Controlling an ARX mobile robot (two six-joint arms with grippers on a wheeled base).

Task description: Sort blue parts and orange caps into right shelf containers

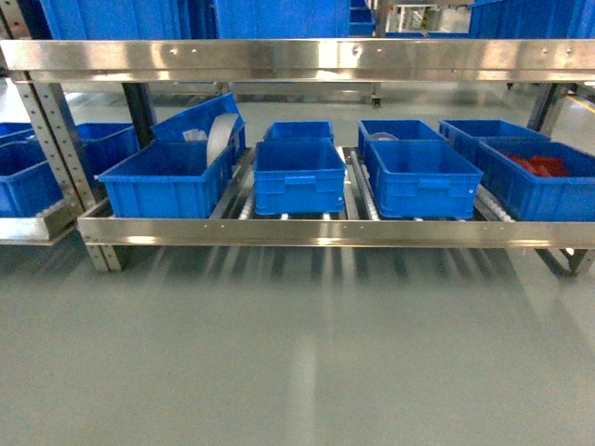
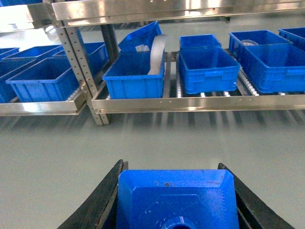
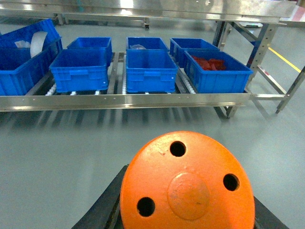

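Note:
A bright blue part (image 2: 176,200) with a round stud sits between the black fingers (image 2: 107,191) of my left gripper (image 2: 171,171), which is shut on it. My right gripper (image 3: 189,191) is shut on a round orange cap (image 3: 190,157) with three holes. Both hang over the grey floor, well short of the steel shelf (image 1: 335,230). Several blue shelf containers stand on its rollers: a middle one (image 1: 297,177), one right of it (image 1: 423,177), and a far-right one (image 1: 539,177) holding red-orange pieces (image 3: 209,63). Neither gripper shows in the head view.
The left crate (image 1: 163,181) carries a tilted crate and a white curved piece (image 1: 221,135). An upper steel rail (image 1: 297,58) overhangs the crates. A neighbouring rack (image 1: 37,172) with more crates stands at left. Frame legs (image 3: 259,45) and a yellow floor line (image 3: 286,59) lie at right.

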